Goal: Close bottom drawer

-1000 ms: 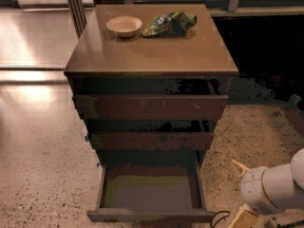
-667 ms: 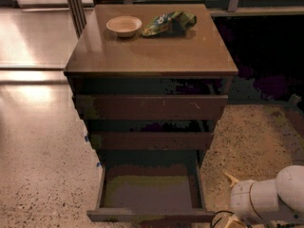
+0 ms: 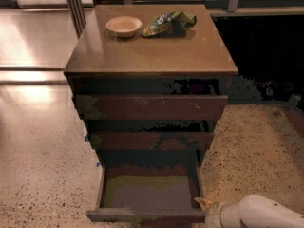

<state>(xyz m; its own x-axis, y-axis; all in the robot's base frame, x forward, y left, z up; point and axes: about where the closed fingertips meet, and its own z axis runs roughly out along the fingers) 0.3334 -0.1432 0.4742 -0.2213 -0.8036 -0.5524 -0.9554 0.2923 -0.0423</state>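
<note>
We bring the gripper (image 3: 205,203) to the bottom drawer's (image 3: 142,216) right front corner; push not yet made.

The gripper sits at the end of the white arm (image 3: 259,213), which enters from the lower right; it lies just beside the drawer's right front corner; we cannot tell whether it touches the wood, but it is still mostly open. The bottom drawer stands pulled well out of the cabinet (image 3: 152,56), its grey-green floor in view; the two drawers above sit in or nearly in. A bowl (image 3: 124,25) and a green bag (image 3: 168,23) rest on the cabinet top, well apart from the work. We judge this the approach step; next the gripper should meet the front's outer face, nearer its middle than the corner, then push straight toward the cabinet so the box does not skew.
</note>
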